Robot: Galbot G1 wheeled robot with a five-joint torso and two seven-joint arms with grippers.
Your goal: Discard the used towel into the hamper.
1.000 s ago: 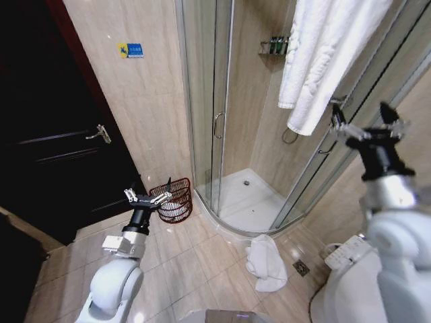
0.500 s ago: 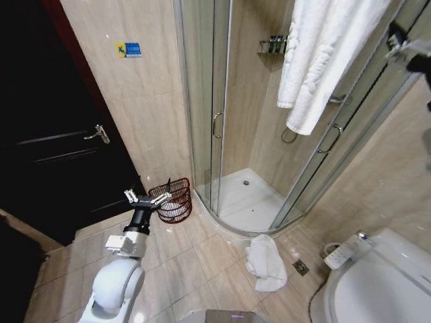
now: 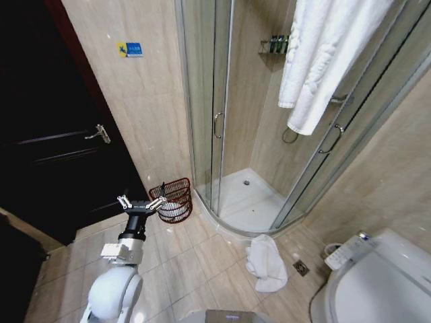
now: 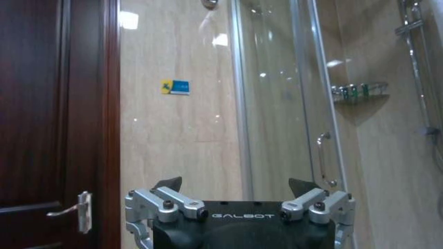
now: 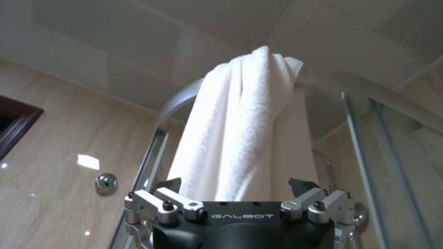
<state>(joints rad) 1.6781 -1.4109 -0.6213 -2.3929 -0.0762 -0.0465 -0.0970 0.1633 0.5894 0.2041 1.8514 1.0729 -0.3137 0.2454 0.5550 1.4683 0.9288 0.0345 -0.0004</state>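
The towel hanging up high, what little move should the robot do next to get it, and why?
Probably push the right end effector forward until its open fingers close around the hanging towel. That end effector is aimed up at it, holding nothing. The hamper waits on the floor beside the open left end effector.

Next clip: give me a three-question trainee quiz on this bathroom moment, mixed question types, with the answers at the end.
1. True or false: the hamper stands on the floor between the dark door and the shower enclosure.
2. Multiple choice: the crumpled white towel on the floor lies
A. inside the hamper
B. on the tiles in front of the shower
C. on the toilet lid
3. Fill in: the left end effector is held with its fingers ____, beside the hamper.

Key: 1 true; 2 B; 3 open.
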